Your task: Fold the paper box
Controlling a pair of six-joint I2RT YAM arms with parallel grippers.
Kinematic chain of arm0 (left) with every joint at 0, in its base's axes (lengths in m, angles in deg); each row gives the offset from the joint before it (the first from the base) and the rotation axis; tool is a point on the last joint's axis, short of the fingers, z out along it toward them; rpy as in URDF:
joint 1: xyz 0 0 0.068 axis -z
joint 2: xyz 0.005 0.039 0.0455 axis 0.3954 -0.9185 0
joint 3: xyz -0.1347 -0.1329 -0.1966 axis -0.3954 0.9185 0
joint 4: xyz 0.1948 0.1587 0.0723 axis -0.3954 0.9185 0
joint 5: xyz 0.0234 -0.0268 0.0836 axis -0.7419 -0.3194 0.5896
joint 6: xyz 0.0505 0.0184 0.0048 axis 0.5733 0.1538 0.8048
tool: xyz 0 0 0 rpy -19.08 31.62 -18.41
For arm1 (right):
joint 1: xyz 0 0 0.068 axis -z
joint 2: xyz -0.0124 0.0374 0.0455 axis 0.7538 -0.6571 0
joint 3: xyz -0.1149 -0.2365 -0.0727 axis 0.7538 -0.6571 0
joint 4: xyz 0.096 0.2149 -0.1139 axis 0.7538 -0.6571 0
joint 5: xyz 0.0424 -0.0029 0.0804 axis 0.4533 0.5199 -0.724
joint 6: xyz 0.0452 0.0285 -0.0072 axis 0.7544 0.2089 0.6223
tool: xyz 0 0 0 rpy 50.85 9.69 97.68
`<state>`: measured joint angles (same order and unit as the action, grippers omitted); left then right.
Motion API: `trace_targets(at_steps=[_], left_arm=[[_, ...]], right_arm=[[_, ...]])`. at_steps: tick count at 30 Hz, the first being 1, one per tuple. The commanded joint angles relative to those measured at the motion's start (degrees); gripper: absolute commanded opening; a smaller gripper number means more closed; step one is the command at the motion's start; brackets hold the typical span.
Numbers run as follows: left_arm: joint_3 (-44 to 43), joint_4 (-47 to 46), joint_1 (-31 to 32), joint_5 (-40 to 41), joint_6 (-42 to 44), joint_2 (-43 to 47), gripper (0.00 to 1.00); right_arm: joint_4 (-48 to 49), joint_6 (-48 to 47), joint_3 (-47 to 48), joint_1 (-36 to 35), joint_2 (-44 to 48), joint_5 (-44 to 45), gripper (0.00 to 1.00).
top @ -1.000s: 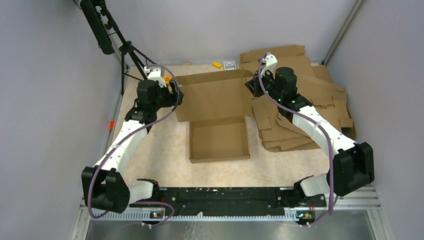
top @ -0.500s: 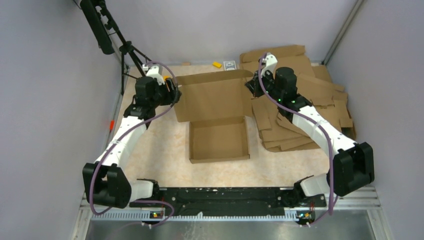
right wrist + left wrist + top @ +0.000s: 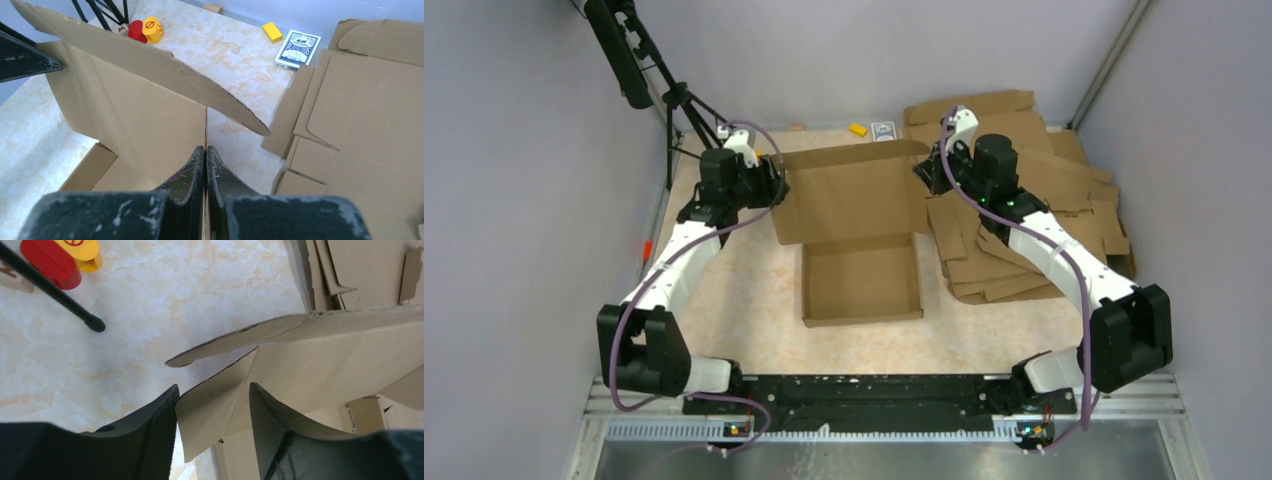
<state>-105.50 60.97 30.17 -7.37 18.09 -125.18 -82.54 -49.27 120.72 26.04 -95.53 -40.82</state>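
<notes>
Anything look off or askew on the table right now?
Only the pile of spare cardboard sheets on the right: fanned out unevenly, edges not squared. The box looks intact, lid upright, the right tool pinching one side edge, the left tool open around the opposite corner.

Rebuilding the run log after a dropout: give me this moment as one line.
task: fold box | left pincer: open, straddling flap corner | right pincer: shut on lid edge | lid: raised

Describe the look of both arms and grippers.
Both arms match: the left arm and right arm have white links, black joint housings and a looping purple cable. The left gripper and right gripper have black tapered fingers; the right's look scuffed.
</notes>
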Motion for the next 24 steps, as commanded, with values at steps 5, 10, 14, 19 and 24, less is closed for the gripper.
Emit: trace_targets(at_steps=[5, 10, 14, 19, 24], left_arm=[[-1.7, -4.9, -0.1, -5.3, 1.8, 1.3, 0.27], [-1.3, -5.0, 0.1, -6.9, -0.1, 2.7, 0.04], [-1.3, -5.4, 1.4, -6.2, -1.4, 3.3, 0.00], [0.2, -8.9, 3.5, -2.6, -1.8, 5.3, 0.00], [3.6, -13.5, 5.3, 2.1, -1.1, 8.7, 0.00]], right_arm=[[2.0, 0.0, 1.5, -0.5, 0.0, -1.0, 0.00], [0.9, 2.9, 3.8, -0.9, -1.2, 1.9, 0.00], [0.1, 4.6, 6.1, -3.7, -2.6, 9.5, 0.00], [2.6, 7.5, 7.6, -7.9, -3.9, 23.4, 0.00], [6.1, 12.6, 7.1, -10.7, -4.2, 35.4, 0.00]])
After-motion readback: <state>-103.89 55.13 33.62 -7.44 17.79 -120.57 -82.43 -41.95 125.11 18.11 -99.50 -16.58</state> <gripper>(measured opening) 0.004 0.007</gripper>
